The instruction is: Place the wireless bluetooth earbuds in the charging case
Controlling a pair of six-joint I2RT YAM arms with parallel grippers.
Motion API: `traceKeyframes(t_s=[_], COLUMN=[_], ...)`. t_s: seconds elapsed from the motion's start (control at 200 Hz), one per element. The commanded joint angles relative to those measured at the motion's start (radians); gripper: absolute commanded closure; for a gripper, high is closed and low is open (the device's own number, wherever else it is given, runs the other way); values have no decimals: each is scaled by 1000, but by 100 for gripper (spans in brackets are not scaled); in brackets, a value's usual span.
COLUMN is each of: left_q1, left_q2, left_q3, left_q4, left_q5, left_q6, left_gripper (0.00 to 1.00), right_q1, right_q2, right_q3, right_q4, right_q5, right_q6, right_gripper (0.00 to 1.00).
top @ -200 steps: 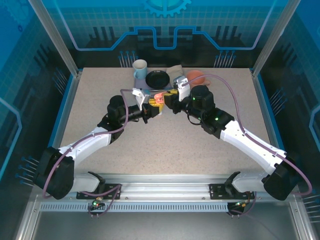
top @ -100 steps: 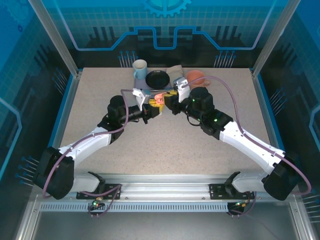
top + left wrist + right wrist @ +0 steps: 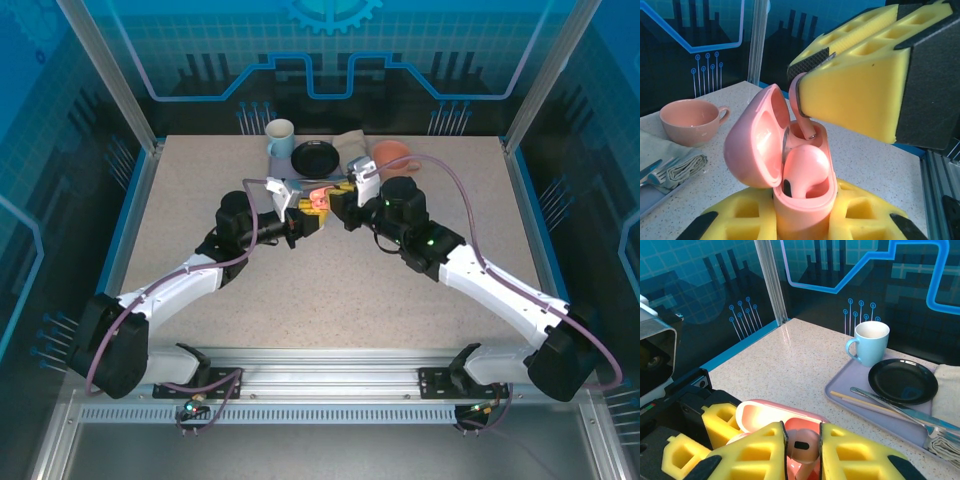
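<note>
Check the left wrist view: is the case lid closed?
No, the lid of the pink case stands hinged open, with one pink earbud seated inside.

Top camera high at the near edge, looking down over the whole desk (image 3: 330, 290), left wrist camera close above the left fingers (image 3: 740, 220), facing far right, right wrist camera close above the right fingers (image 3: 755, 450), facing far left, all three sharing the open pink case (image 3: 316, 197).

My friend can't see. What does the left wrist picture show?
The left gripper clamps an open pink charging case in its yellow jaws, one pink earbud seated inside. The right gripper holds a second pink earbud, its stem tip in the other slot.
</note>
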Motion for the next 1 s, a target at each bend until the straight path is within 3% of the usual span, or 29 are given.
traceKeyframes(t_s=[0.0, 0.645, 0.995], left_q1=[-3, -3, -2], left_q2=[-11, -5, 8], left_q3=[35, 55, 49], left_q4=[61, 65, 62], left_q5=[-7, -6, 5], left_q6=[-5, -20, -28], left_gripper=[100, 100, 100], right_q1=[9, 69, -13], right_q2=[-31, -33, -31], right_q3=[-28, -30, 43], right_q4=[-8, -30, -38], right_q5=[-4, 70, 15], right_q6=[-28, -106, 11], right_gripper=[82, 81, 82])
